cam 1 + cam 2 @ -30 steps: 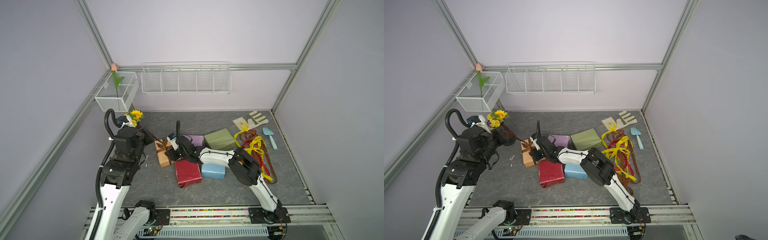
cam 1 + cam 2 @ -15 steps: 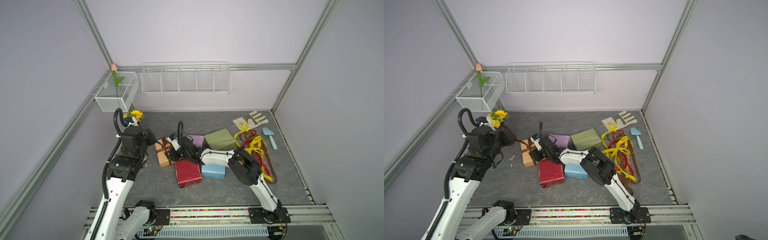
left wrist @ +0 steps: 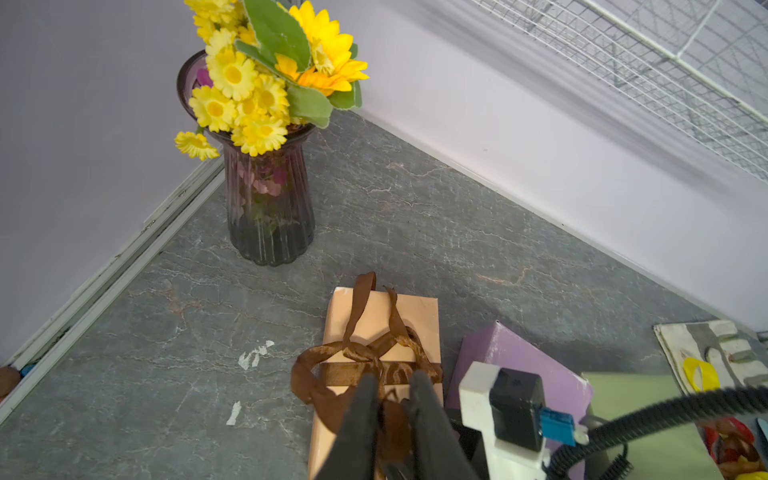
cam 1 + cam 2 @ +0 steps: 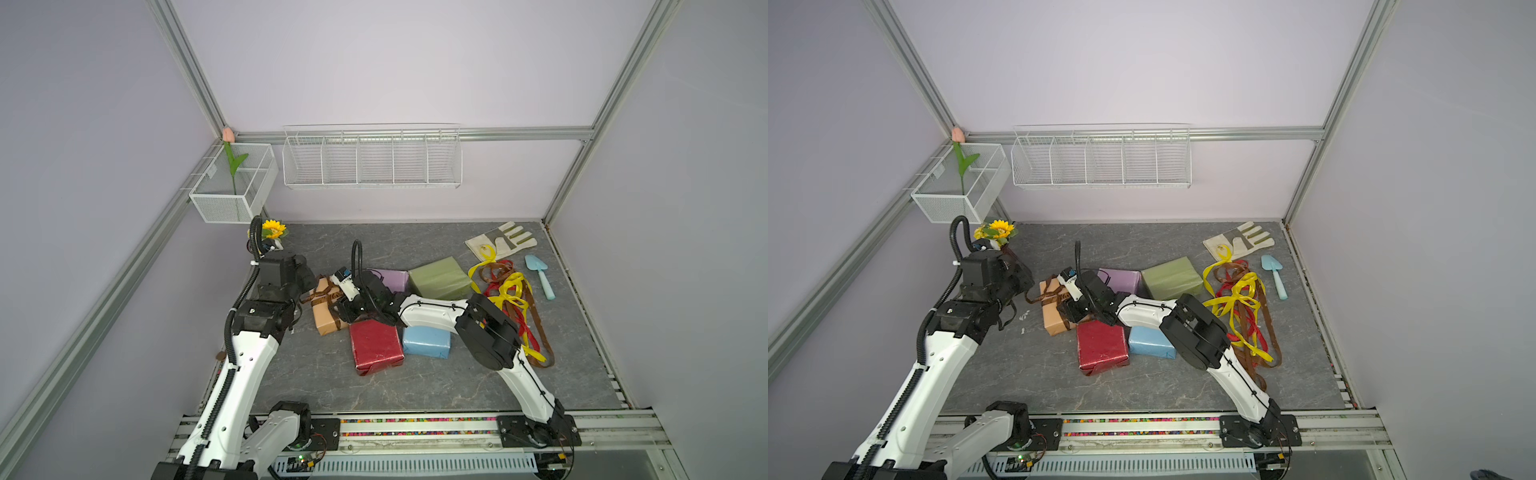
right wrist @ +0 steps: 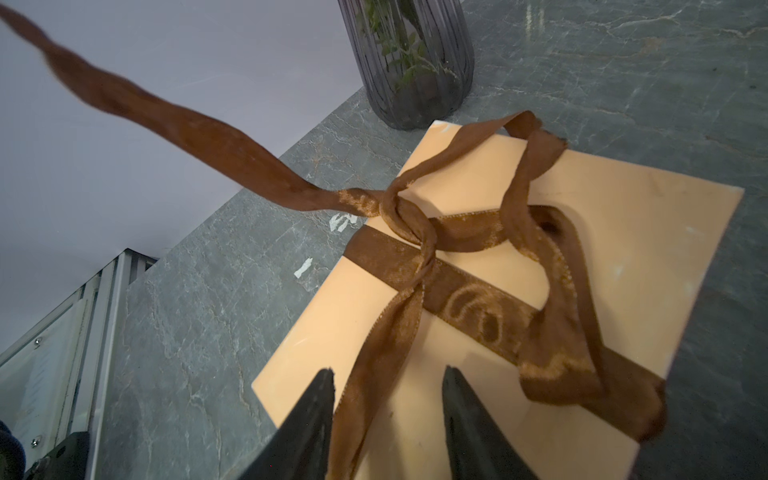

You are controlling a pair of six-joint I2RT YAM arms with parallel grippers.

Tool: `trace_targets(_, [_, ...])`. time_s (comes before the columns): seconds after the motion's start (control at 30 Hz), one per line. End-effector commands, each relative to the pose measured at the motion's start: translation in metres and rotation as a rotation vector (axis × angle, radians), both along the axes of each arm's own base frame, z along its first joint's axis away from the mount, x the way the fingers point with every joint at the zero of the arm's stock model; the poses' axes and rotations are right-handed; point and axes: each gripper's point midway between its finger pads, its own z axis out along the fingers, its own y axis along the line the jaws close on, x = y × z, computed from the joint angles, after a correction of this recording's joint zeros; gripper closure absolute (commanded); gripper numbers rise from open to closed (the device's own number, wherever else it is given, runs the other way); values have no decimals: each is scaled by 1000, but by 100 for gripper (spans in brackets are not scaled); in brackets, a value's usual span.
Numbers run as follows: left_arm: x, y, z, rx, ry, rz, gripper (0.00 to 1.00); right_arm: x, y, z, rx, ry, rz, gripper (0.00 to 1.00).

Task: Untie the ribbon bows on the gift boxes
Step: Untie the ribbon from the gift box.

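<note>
Hung over the tan-orange gift box (image 4: 322, 320), just beside the red box (image 4: 376, 347) and lilac box (image 4: 392, 279), brown ribbon bow (image 5: 411, 224) knotted on top. Straddled one tail with the right gripper (image 5: 388, 372), jaws spread. Bracketed another with the left gripper (image 3: 392, 376), jaws narrowly parted; hold unclear.

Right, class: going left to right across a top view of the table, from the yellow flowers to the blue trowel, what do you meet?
yellow flowers → tan-orange box → red box → light blue box → loose ribbon pile → blue trowel. The lilac box and olive box overlap others, so omitted.
</note>
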Motion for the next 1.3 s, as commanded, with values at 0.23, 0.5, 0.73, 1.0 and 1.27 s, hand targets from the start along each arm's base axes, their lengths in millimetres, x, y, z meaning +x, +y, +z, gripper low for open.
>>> trace_targets(0.23, [-3, 23, -50, 36, 115, 96, 43, -10, -20, -13, -100, -61, 6, 55])
trace_targets(0.5, [-5, 16, -101, -11, 197, 83, 46, -8, -12, -2, -70, -89, 11, 51])
trace_targets(0.73, [-8, 5, -145, -67, 274, 56, 56, -7, -1, -4, -58, -99, 16, 53])
trace_targets(1.0, [-6, 0, -168, -106, 316, 28, 63, -8, 1, -2, -49, -109, 17, 54])
trace_targets(1.27, [-9, 2, -182, -165, 338, 10, 71, -5, 7, -9, -58, -117, 19, 54])
